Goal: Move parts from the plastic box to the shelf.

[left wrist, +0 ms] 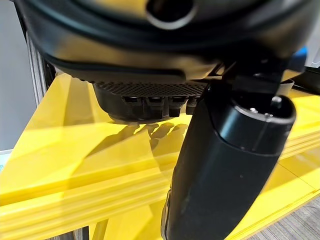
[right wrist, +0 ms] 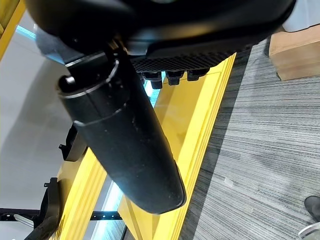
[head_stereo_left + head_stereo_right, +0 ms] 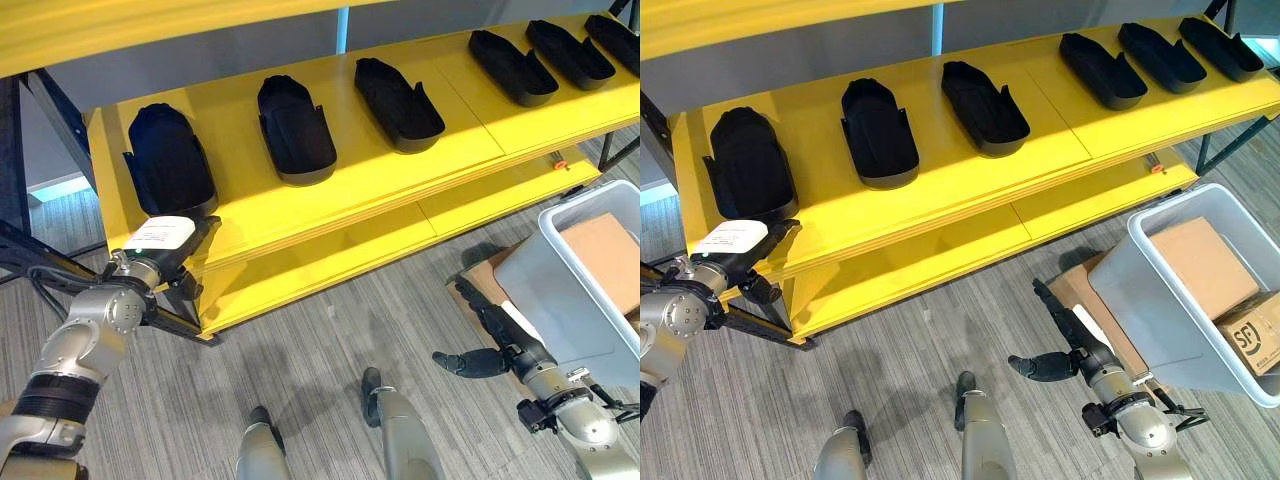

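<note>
text: black logo print | on: cardboard box [image 3: 1252, 338] in plastic box [image 3: 1160, 300] | other text: none legible

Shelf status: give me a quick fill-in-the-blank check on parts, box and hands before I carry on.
1. The yellow shelf carries ___ black parts in a row.
2. The plastic box stands on the robot's ___ side.
3. The box holds ___ cartons.
4. The left hand is at the shelf's front edge; the right hand hangs over the ___.

Missing words: six; right; cardboard; floor
</note>
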